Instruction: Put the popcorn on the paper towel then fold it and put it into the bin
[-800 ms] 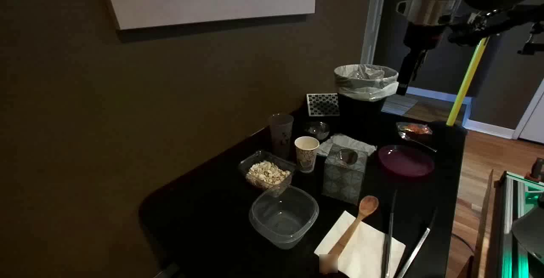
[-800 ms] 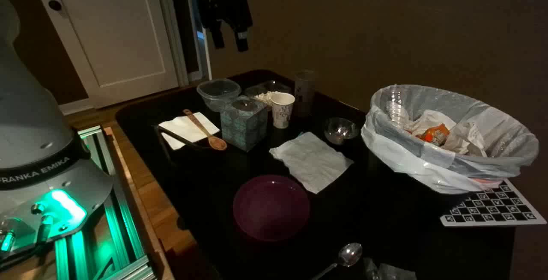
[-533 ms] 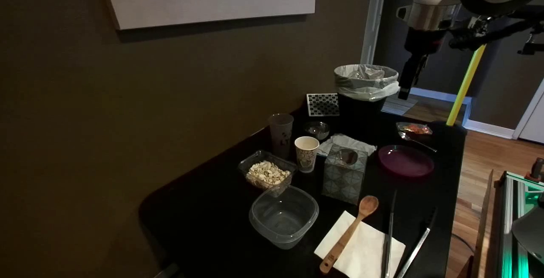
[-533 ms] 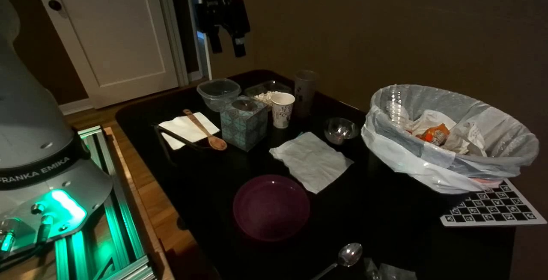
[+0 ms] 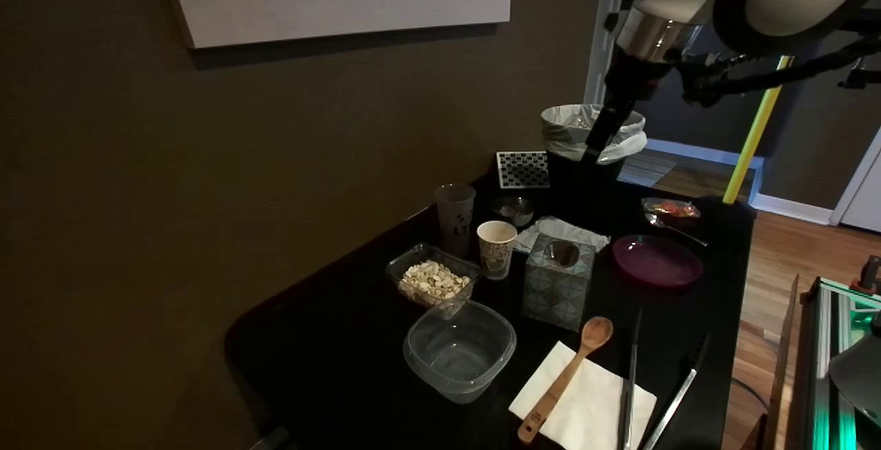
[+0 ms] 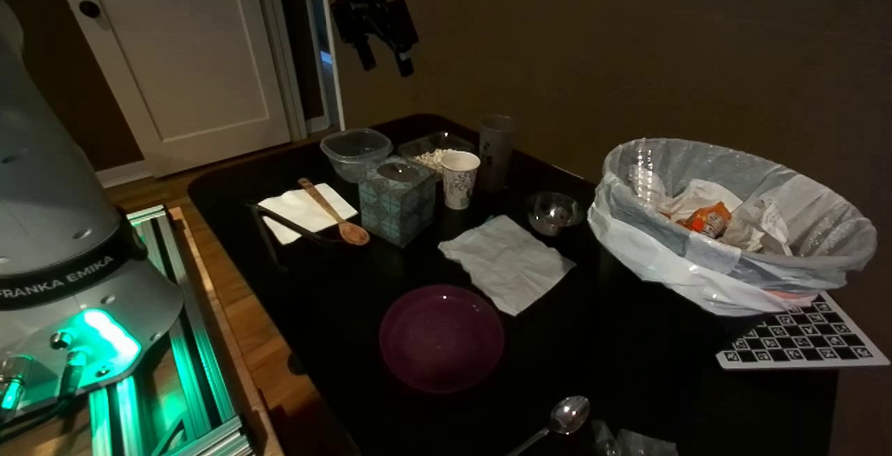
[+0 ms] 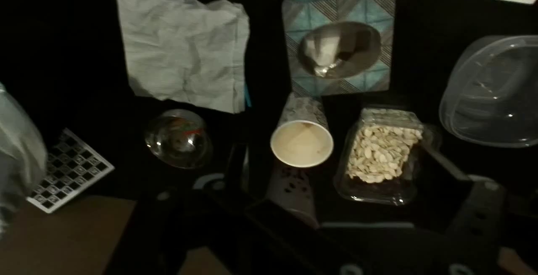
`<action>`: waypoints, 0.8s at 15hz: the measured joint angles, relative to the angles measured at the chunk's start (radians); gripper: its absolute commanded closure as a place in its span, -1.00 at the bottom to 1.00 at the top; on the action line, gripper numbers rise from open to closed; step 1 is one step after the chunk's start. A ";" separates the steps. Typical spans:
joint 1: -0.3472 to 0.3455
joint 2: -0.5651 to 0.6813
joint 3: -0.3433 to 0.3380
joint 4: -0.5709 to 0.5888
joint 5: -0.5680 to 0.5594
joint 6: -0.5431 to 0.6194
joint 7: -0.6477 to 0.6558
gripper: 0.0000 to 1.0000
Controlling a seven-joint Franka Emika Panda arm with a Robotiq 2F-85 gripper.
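Note:
The popcorn (image 5: 433,281) is a heap of pale bits in a small clear tub; it also shows in the wrist view (image 7: 380,153) and, partly hidden, in an exterior view (image 6: 433,158). The cream-white paper towel (image 5: 592,402) lies flat under a wooden spoon (image 5: 561,384) and one arm of the tongs. The bin (image 6: 648,254) has a white liner with rubbish inside; its liner shows at the wrist view's left edge (image 7: 17,153). My gripper (image 6: 385,65) is open and empty, high above the table. In the wrist view my fingers (image 7: 330,144) straddle the paper cup and the popcorn tub.
A tissue box (image 5: 559,285), paper cup (image 5: 495,250), tall clear cup (image 5: 454,219) and larger clear tub (image 5: 460,350) stand close round the popcorn. Metal tongs (image 5: 678,398), a purple plate (image 5: 657,261), a crumpled grey-white sheet (image 6: 509,264) and a glass bowl (image 6: 554,213) lie about.
My gripper dips slightly, then swings over the table and tilts, moving left in an exterior view to overlap the bin's liner. The table objects have not moved.

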State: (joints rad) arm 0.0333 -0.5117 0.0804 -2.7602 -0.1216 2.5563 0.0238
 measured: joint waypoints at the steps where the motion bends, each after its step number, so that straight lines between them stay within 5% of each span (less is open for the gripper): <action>1: 0.018 0.051 0.024 0.009 0.015 0.051 0.026 -1.00; 6: 0.039 0.333 0.138 0.122 0.028 0.132 0.183 -1.00; 12: 0.038 0.464 0.144 0.213 0.028 0.132 0.196 -1.00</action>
State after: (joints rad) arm 0.0716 -0.0473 0.2243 -2.5470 -0.0934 2.6883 0.2201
